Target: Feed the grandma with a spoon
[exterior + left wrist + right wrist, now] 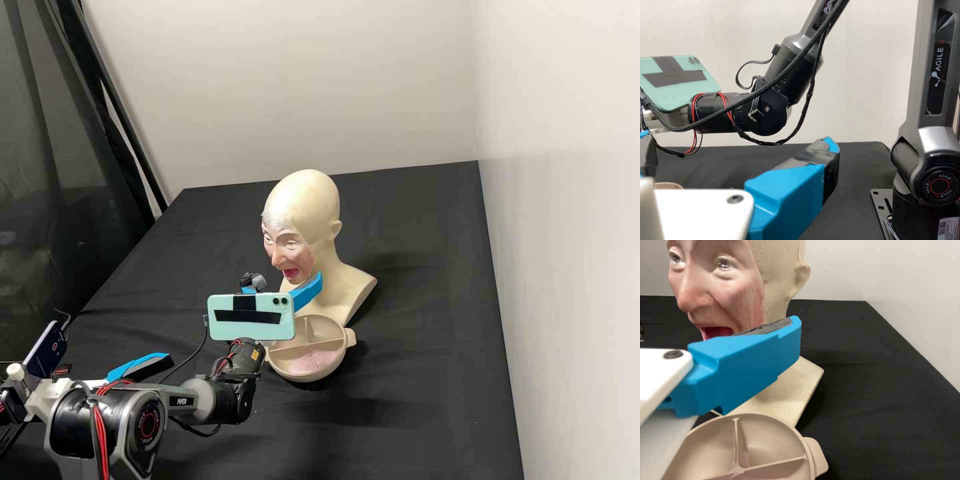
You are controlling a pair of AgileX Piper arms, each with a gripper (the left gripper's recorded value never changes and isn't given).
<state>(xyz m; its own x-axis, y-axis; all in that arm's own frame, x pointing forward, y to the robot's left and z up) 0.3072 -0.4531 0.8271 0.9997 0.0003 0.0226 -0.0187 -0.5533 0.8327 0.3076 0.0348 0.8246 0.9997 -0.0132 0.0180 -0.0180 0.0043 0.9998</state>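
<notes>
Standing near the middle of the black surface (413,220), the head (303,220) is a cream bust, bald and smooth on the crown, upright on a broad shoulder base. Face painted in flesh tones: creased skin, reddened cheek, grey hair at brow and temple, red mouth wide open. In the high view it faces toward the near left. Bowl (308,350) just before the bust's base, close against it; beige, round, split by ribs into three compartments, small tab handle on the rim, a faint pink tint in the nearest compartment. Right gripper (305,292) hangs just under the chin, above the bowl's far rim; in the right wrist view its blue part crosses in front of the neck, just below the open mouth. Jaws: cannot tell how they stand. Teal phone (251,317) with black tape strips rides on that arm's wrist. Left gripper (150,363) low at the near left, over the surface, well apart from head and bowl; jaws likewise cannot be told.
</notes>
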